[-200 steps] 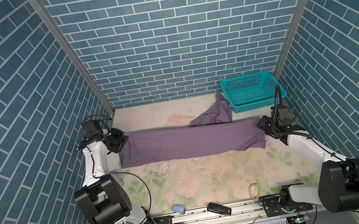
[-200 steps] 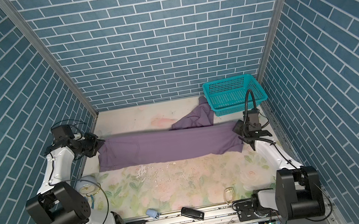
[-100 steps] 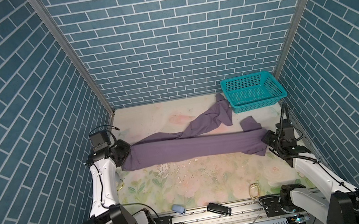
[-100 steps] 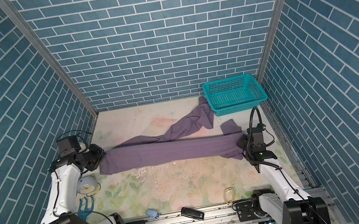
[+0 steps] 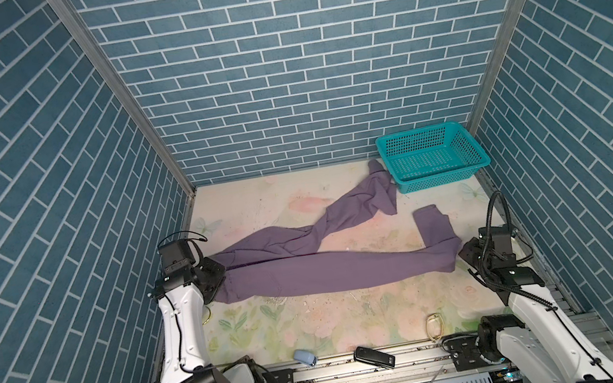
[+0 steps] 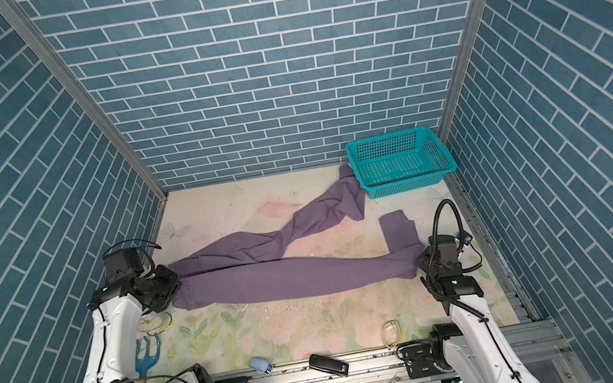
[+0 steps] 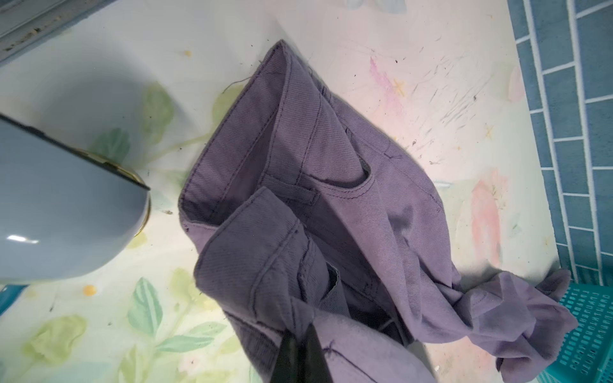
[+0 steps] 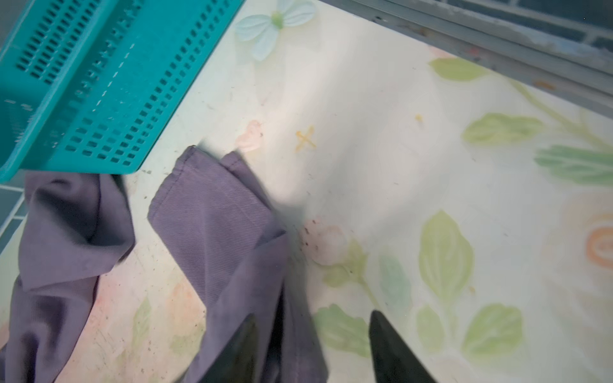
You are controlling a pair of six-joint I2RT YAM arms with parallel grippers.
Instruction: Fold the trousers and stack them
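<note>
The trousers (image 5: 331, 277) are muted purple twill, with stitched pockets and a belt loop showing in the left wrist view. They lie only partly on the table. One leg runs crumpled up to the near left corner of the teal basket (image 5: 442, 179) and touches it. The other leg stretches across in front of the basket, its cuff end bent back toward it. The waistband is at the end farthest from the basket, where the left gripper (image 7: 300, 335) is pinched tight on its edge. The right gripper (image 8: 315, 345), in front of the basket, has its fingers spread apart, with the leg's fabric lying against one of them. The table (image 5: 359, 318) wears a pale floral cover, scuffed and speckled, and blue brick-pattern walls (image 5: 298, 76) close it in on three sides.
</note>
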